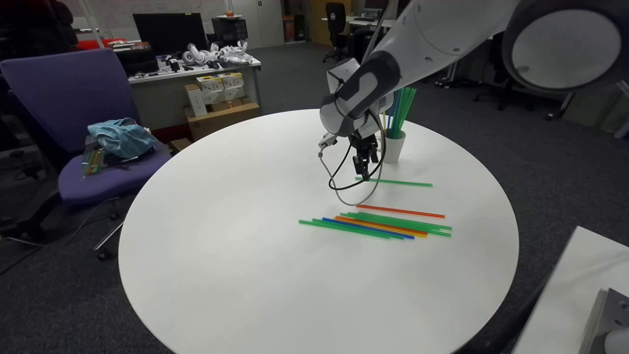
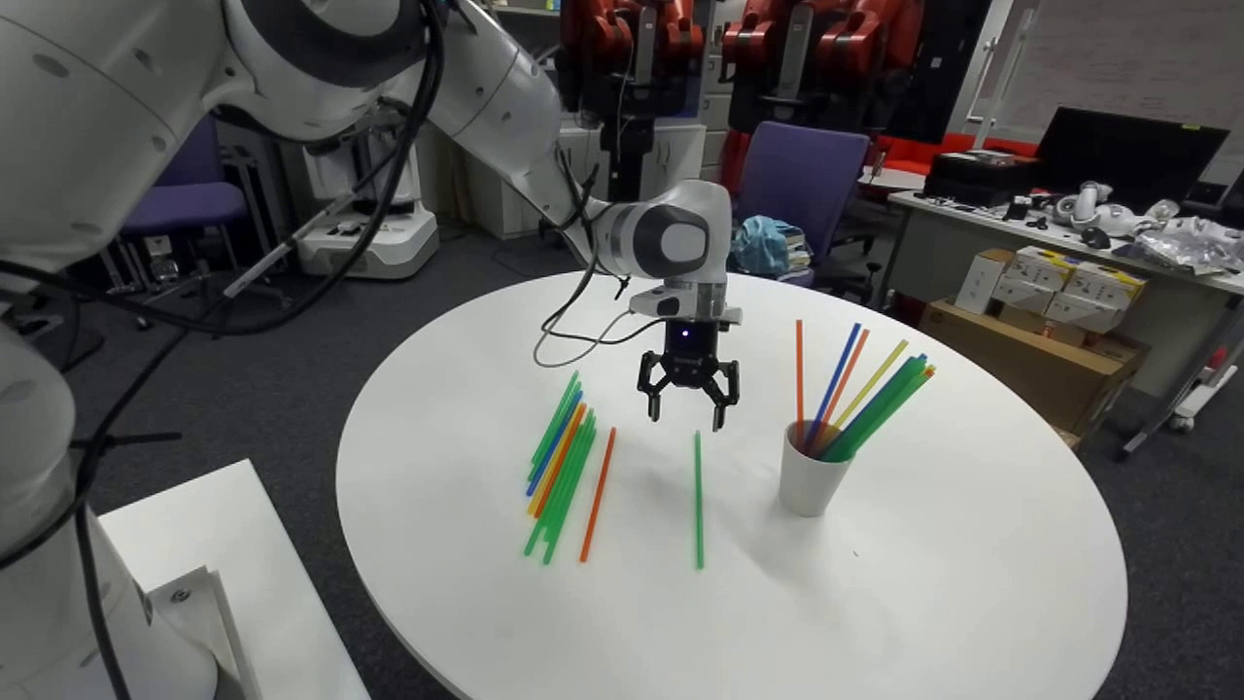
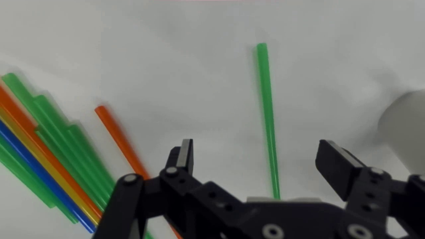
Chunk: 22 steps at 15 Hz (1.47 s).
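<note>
Well, from here the gripper (image 2: pixel 686 423) hangs empty, fingers (image 3: pixel 335 169) spread wide, over a lone green straw (image 2: pixel 699 501) on the table (image 2: pixel 914 593); the straw runs near to far beneath their gap.

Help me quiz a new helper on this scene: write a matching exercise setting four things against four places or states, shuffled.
Things:
1. gripper
2. white cup
3. lone green stick
4. blue cloth

Places or states:
A. upright, with sticks in it
B. on the purple chair
C. open, holding nothing
D. flat on the table, between the white cup and a lone orange stick

Pairs: 1-C, 2-A, 3-D, 4-B
</note>
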### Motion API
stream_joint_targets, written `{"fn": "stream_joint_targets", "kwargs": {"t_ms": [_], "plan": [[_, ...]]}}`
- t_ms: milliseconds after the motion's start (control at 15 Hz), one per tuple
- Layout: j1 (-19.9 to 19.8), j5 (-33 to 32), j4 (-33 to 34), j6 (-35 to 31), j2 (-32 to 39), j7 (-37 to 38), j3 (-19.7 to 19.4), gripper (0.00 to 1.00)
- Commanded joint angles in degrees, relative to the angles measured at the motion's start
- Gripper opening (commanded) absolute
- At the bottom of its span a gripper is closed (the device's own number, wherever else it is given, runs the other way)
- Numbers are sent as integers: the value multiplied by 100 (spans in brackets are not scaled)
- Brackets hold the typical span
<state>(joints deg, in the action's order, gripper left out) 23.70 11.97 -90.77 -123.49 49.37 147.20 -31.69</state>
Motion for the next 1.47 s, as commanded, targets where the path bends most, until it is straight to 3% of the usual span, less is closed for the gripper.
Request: {"fn": "stream_joint_targets", "kwargs": {"t_ms": [0, 267, 333, 933, 1400], "plan": [[-978, -395, -570, -869, -563, -655, 1119, 100], [-1440, -429, -1472, -2849, -907, -1219, 1597, 100], [-1395, -507, -707, -2225, -326, -830, 1501, 100], [-1452, -523, -733, -2349, -257, -855, 1579, 100], [-2057, -54, -1023, -2232, -615, -1178, 2117, 100]]}}
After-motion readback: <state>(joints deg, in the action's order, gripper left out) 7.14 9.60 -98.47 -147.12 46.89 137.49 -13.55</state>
